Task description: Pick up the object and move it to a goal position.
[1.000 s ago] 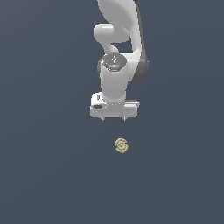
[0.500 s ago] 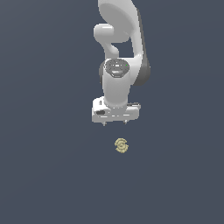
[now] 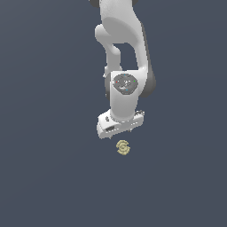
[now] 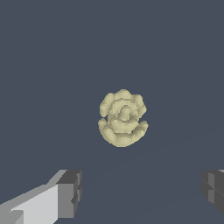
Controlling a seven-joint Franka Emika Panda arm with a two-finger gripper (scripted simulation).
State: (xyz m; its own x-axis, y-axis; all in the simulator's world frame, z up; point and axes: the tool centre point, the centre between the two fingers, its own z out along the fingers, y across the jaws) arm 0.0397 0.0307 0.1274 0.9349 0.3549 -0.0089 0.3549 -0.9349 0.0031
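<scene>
One object (image 4: 123, 118) is all you've got here, a little pale yellow-tan lump with swirly grooves, sitting alone on the dark grey counter (image 3: 48, 168). In the wrist view your jaws are spread wide, with dark fingertips (image 4: 70, 194) apart and nothing between them. From the exterior view, the gripper (image 3: 120, 131) hangs just above the lump, not touching it.

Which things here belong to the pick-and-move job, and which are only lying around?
Belongs to the job:
- small pale yellow-tan swirled lump, on the floor
- white gripper, open, not touching the lump

Only lying around:
- nothing; only the plain dark grey floor is visible
</scene>
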